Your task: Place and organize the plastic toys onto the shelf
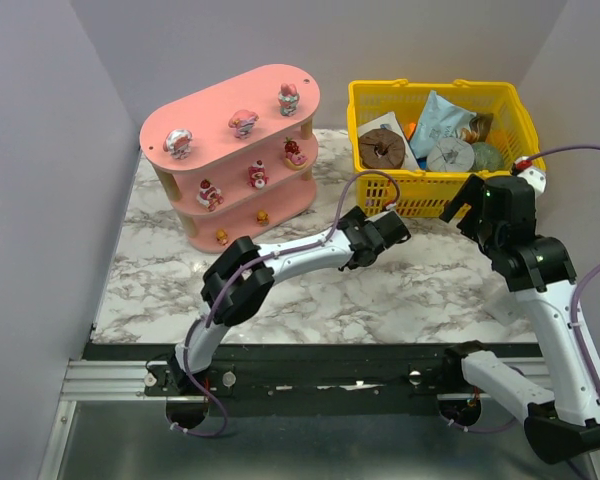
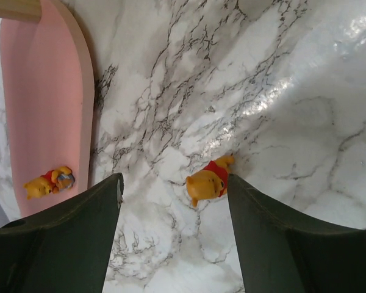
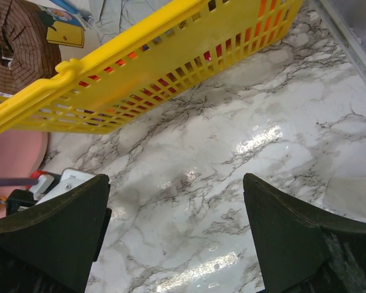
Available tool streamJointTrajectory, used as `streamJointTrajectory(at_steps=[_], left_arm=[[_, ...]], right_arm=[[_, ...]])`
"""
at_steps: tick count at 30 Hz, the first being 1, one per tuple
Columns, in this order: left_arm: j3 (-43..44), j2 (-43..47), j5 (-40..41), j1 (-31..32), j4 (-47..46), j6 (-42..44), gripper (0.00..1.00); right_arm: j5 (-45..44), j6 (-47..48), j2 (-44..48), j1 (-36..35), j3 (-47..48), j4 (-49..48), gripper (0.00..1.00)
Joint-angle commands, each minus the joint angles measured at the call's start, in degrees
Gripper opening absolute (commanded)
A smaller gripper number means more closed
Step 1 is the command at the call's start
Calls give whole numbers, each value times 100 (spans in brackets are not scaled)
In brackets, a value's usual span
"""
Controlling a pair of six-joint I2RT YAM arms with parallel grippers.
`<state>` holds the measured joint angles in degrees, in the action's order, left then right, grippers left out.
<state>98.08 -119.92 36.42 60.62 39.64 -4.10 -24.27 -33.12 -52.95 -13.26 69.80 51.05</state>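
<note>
Dark fingers [image 2: 61,244] of the left gripper [image 2: 175,183] fill the bottom of the left wrist view, spread wide and grasping nothing. Between them, on the marbled tabletop [image 2: 280,73], a yellow bear figurine [image 2: 207,183] in a red shirt is seen lying on its side. It is not centred in the gap: it is set just beside the finger on the right of that view, well apart from the other. Its long axis runs slantwise to the line between the fingertips, head nearer the camera. A small sideways shift is judged necessary before the gripper is lowered and closed.

From the top view, this spot is placed right of the pink shelf [image 1: 230,110] and on the near side of the yellow basket [image 1: 420,195]; the figurine itself is hidden under the arm there. The right gripper [image 3: 175,183] is likewise released and empty, by the basket and farther from the toy, so the pick is judged to fall to the left arm. A second bear figurine [image 2: 49,182] lies on the shelf's bottom board.
</note>
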Motion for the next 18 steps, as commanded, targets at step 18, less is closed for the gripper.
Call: streamJointTrajectory(at_steps=[18], left_arm=[[633, -594, -56, 108, 1292, -935, 69]], right_arm=[[212, 263, -181, 157, 113, 107, 96]])
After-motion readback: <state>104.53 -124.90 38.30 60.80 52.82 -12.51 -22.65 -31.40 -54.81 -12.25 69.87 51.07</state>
